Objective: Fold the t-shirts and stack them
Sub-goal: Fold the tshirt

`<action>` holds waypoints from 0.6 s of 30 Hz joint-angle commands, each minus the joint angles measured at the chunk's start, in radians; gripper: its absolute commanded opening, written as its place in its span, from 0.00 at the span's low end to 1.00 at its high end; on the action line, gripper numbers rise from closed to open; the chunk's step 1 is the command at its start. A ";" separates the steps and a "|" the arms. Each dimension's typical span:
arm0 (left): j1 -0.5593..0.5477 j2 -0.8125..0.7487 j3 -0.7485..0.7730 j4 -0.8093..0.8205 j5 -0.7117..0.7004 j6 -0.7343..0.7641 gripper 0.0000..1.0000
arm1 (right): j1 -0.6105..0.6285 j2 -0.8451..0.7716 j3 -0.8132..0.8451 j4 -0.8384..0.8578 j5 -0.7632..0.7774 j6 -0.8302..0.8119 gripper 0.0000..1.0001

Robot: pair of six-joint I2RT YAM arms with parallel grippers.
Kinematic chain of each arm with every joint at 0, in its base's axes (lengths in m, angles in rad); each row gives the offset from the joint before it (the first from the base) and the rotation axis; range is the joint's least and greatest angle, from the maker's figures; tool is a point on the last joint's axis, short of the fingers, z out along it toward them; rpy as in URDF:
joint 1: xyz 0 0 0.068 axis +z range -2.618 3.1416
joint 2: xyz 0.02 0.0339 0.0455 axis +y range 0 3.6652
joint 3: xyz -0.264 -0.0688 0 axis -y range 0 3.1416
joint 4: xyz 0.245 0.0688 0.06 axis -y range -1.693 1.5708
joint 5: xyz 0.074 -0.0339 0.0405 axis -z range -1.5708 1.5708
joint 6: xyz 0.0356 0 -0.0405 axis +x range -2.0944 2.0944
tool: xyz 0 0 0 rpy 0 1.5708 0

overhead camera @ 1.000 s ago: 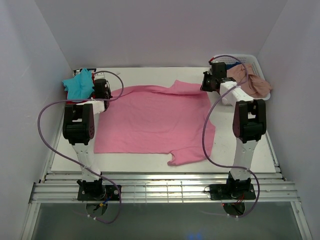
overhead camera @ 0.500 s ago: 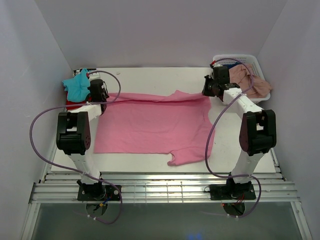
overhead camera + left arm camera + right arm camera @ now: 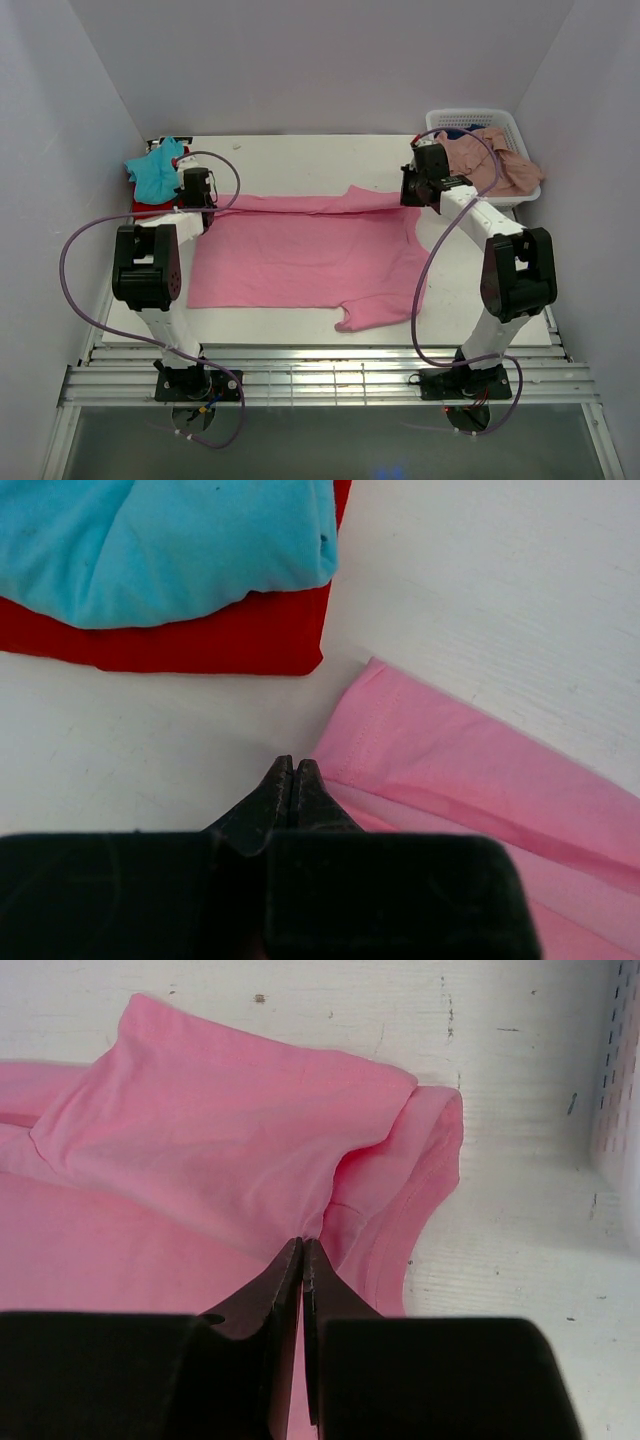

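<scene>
1. Bright pink short-sleeved cloth t-shirt (image 3: 300, 265) is laid out on the white table (image 3: 320, 150) between the two arms. It lies near a crumpled teal t-shirt (image 3: 155, 172) that is piled on a folded red t-shirt (image 3: 200, 645) at the far-left corner. It's judged light and floppy, so sagging and creasing should be expected wherever it isn't held.
2. Its far edge is seen stretched into a straight band between both claws. The two far corners are reckoned the best spots to be gripped, so the fold line comes out even.
3. The left gripper (image 3: 291, 775) is clamped tight, with the pink hem apparently pinched at its tips. The right gripper (image 3: 302, 1250) is closed on a bunched corner of the same shirt.
4. Looks-wise, plain colour and no print can be noted. One sleeve is poked out at the near edge, and a stitched hem is visible.
</scene>
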 commanded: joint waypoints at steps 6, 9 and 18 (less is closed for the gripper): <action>0.004 -0.112 -0.066 -0.037 -0.050 -0.057 0.00 | 0.009 -0.095 -0.055 -0.022 0.084 -0.001 0.08; 0.005 -0.118 -0.080 -0.050 -0.052 -0.062 0.00 | 0.010 -0.084 -0.061 -0.030 0.098 0.001 0.08; 0.004 -0.150 -0.129 -0.053 -0.061 -0.082 0.00 | 0.010 -0.035 -0.073 -0.096 0.150 0.021 0.08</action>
